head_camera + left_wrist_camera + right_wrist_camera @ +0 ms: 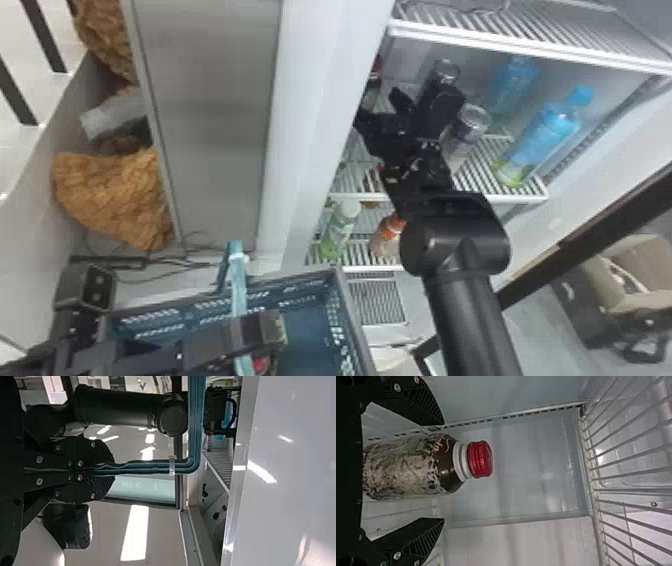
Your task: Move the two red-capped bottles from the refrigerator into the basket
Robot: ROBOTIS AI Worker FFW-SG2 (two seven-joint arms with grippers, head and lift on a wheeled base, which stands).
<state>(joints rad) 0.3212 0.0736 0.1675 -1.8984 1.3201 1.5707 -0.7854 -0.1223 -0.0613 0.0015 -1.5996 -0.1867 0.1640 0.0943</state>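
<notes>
In the head view my right gripper is inside the refrigerator at the upper shelf, beside a dark bottle with a red cap. The right wrist view has this red-capped bottle between the spread fingers of the right gripper, with gaps on both sides. My left gripper is at the blue basket, shut on its teal handle. The left wrist view has the left gripper closed around that handle. A red cap shows low in the basket, partly hidden.
Cans and blue bottles stand on the same shelf, right of the right gripper. A green bottle and an orange-capped bottle are on the lower shelf. The refrigerator's pale side edge stands left of the right gripper.
</notes>
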